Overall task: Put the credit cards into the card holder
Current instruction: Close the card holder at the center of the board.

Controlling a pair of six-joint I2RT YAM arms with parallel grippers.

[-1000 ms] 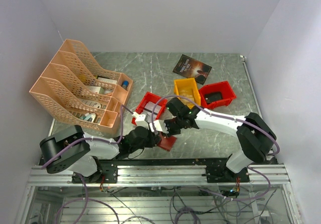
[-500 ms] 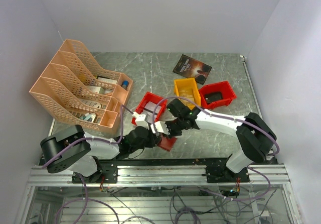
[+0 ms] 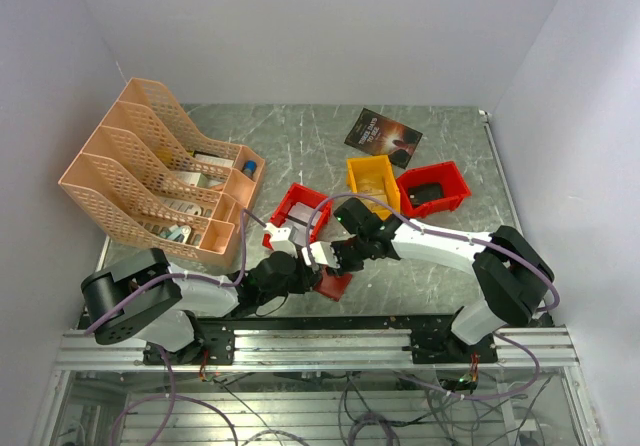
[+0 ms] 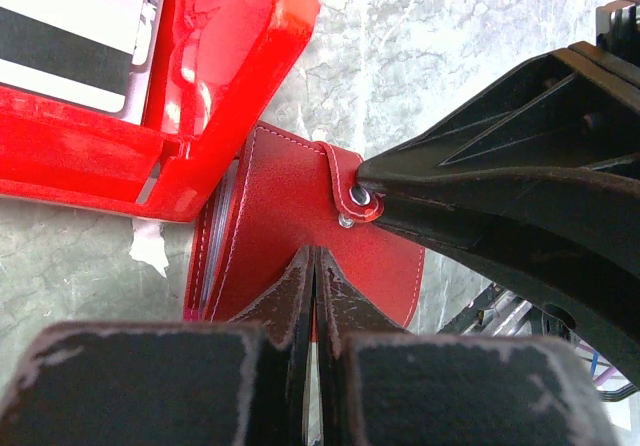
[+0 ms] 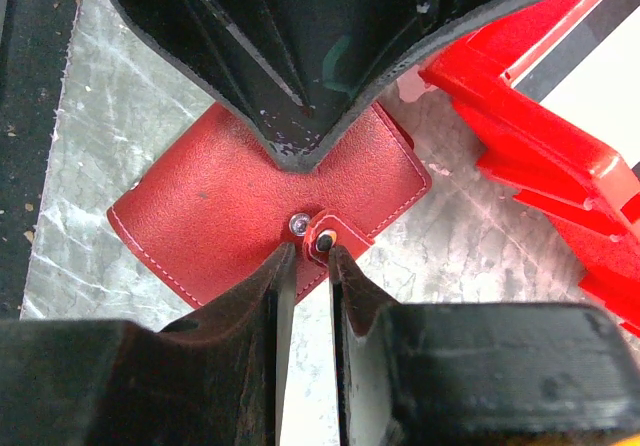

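The card holder (image 4: 290, 226), a dark-red leather wallet, lies on the table beside a red bin (image 4: 250, 76). My left gripper (image 4: 314, 251) is shut on its near edge, pinning it. My right gripper (image 5: 308, 251) faces it from the opposite side. Its fingers stand a little apart at the snap tab (image 5: 345, 241), which is lifted off its stud (image 5: 297, 224). A white credit card (image 4: 70, 26) with a black stripe lies inside the bin. In the top view both grippers meet over the card holder (image 3: 335, 286) near the front edge.
A peach file organizer (image 3: 150, 176) fills the left side. A yellow bin (image 3: 372, 178) and another red bin (image 3: 432, 188) stand behind the right arm. A dark booklet (image 3: 383, 136) lies at the back. The card bin (image 3: 290, 206) is close to the card holder.
My right gripper has hardly moved over the card holder. The left arm has stayed where it was.
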